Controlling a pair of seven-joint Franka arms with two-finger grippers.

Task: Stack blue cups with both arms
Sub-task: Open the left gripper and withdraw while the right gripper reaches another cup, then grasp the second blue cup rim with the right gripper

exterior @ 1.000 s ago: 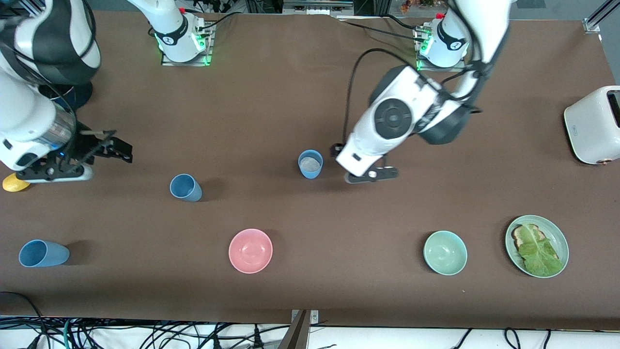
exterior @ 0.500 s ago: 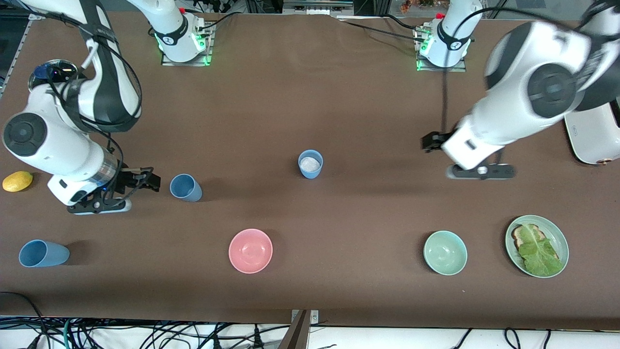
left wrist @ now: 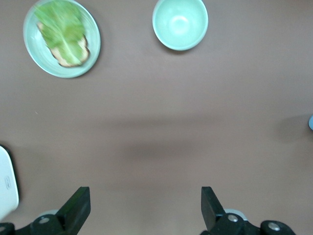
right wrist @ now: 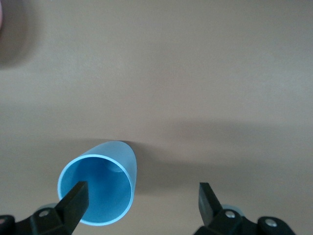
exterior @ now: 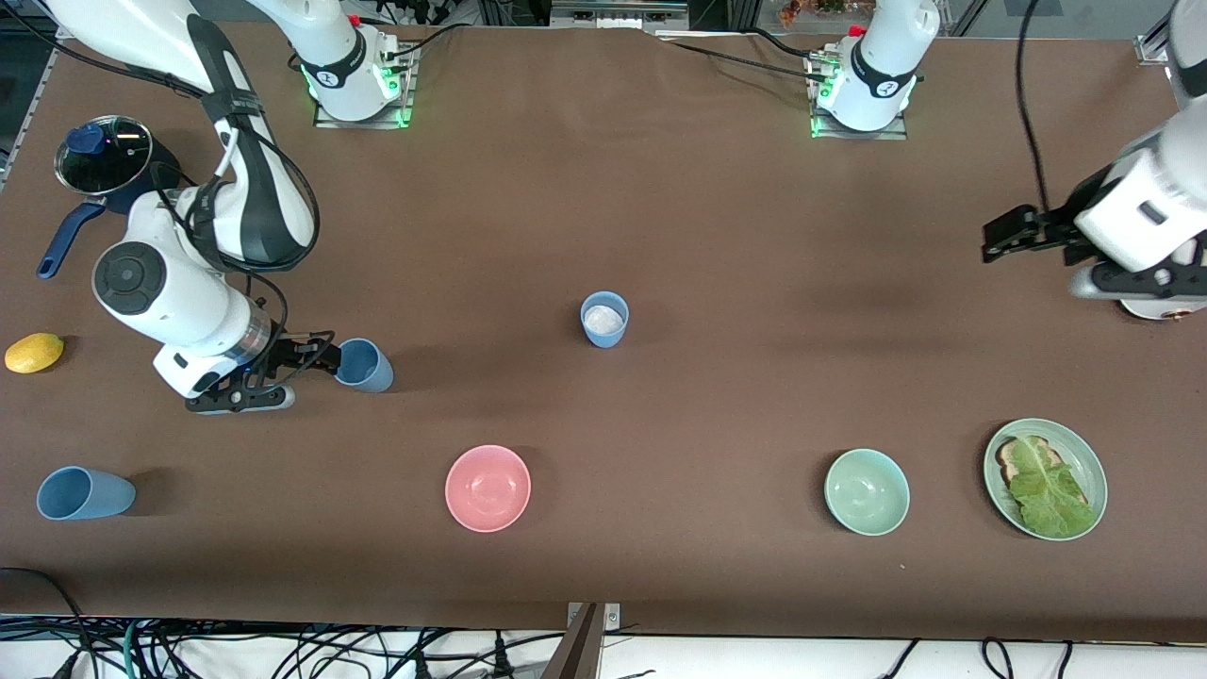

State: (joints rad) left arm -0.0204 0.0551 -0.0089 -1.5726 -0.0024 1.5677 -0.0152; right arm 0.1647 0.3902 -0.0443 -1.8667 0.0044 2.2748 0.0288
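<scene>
Right pincer (exterior: pixel 316 356) now at blue cup (exterior: pixel 363 365), wide; left pincer (exterior: pixel 1014 231) withdrawn, wide.

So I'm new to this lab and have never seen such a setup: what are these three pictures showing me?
Two white robot arms work at a brown table, each ending in a black two-fingered end effector. The wide picture looks down from a camera facing them; the other two come from cameras on their wrists. The right end effector, open, is at a blue cup; its wrist picture shows that cup partly between the fingers, not gripped. The left end effector, open and empty, hangs near the toaster. Also on the table: two more blue cups, a pink bowl, a green bowl, a plate with toast and lettuce, a lemon and a navy pot.
</scene>
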